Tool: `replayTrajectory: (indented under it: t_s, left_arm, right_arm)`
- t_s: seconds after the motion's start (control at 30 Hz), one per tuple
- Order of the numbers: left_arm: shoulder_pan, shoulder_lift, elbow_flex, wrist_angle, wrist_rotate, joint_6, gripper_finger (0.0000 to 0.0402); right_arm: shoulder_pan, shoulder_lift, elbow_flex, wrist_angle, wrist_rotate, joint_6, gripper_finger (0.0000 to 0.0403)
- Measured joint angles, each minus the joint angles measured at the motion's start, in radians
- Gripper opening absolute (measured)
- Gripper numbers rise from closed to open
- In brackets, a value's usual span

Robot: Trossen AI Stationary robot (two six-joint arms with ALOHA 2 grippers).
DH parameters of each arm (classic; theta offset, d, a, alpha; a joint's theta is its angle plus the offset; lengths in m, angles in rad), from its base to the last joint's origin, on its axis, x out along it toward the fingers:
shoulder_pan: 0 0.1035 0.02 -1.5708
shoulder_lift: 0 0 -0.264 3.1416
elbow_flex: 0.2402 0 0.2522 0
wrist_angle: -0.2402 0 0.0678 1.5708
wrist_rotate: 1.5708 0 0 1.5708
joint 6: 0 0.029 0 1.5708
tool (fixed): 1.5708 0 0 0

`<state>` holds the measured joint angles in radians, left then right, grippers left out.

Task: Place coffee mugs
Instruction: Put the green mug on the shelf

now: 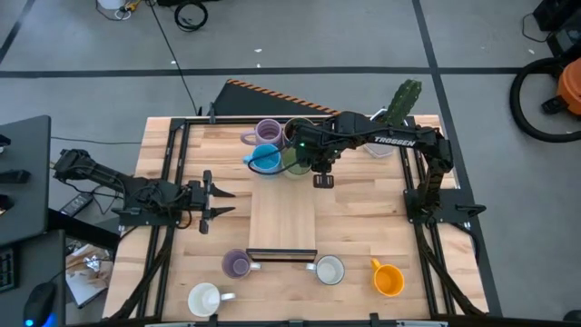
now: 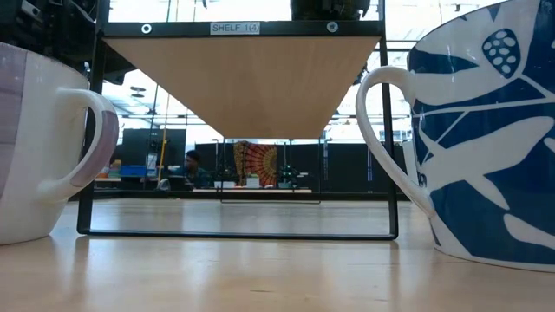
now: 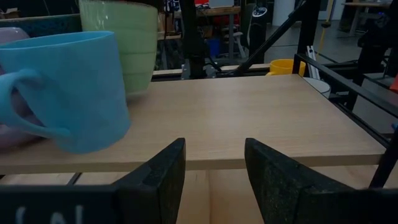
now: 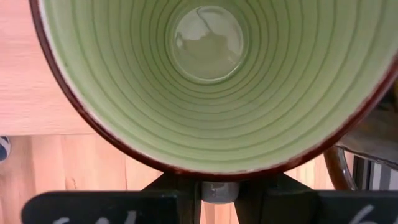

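A wooden shelf [image 1: 282, 213] stands mid-table. At its far end sit a purple mug [image 1: 269, 130], a blue mug [image 1: 265, 157] and a green mug [image 1: 295, 162]; the left wrist view shows the blue mug [image 3: 68, 87] and the green mug [image 3: 118, 43] side by side. My right gripper [image 1: 320, 173] reaches in over the shelf and is shut on the green mug. My left gripper [image 1: 218, 195] waits open and level at the shelf's left side, its fingers [image 3: 155, 180] apart with nothing between them. My right gripper holds the green mug by its handle, on the mug's side toward the table's right and near edges. It comes steeply from above. The rim hides the fingertips, which are outside the mug, on either side of the handle. The mug's base [image 3: 140, 92] is at the shelf top.
On the table in front of the shelf stand a purple mug [image 1: 237, 264], a white blue-patterned mug [image 1: 329, 270], an orange mug [image 1: 388, 279] and a white mug [image 1: 204, 299]. A cactus pot [image 1: 399, 109] stands at the far right. The near half of the shelf top is bare.
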<state>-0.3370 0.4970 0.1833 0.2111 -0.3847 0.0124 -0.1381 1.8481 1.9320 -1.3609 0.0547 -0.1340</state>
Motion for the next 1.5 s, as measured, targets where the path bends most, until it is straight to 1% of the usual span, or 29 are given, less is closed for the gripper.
replayTrajectory:
  t_s: [0.13, 0.3, 1.0, 1.2, 1.3, 1.5]
  left_arm:
    - [0.0, 0.0, 0.0, 0.0, 0.0, 0.0, 0.0172]
    - [0.0, 0.0, 0.0, 0.0, 0.0, 0.0, 0.0172]
    - [0.0, 0.0, 0.0, 0.002, 0.0, -0.001, 0.0172]
    - [0.0, 0.0, 0.0, 0.002, 0.0, -0.001, 0.0172]
    - [0.0, 0.0, 0.0, 0.002, 0.0, -0.001, 0.0172]
    - [0.0, 0.0, 0.0, 0.002, 0.0, -0.001, 0.0172]
  right_arm:
    - [-0.002, 0.0, 0.0, -0.02, -0.002, 0.012, 0.0068]
    - [-0.002, 0.0, 0.0, -0.034, -0.03, 0.025, 0.0068]
    - [-0.013, -0.001, 0.0, -0.035, -0.029, 0.024, 0.0073]
    - [-0.014, -0.002, 0.0, -0.011, -0.025, 0.025, 0.0074]
    - [-0.015, -0.002, 0.0, 0.002, -0.022, 0.026, 0.008]
    - [-0.016, -0.002, 0.0, 0.008, -0.018, 0.026, 0.0109]
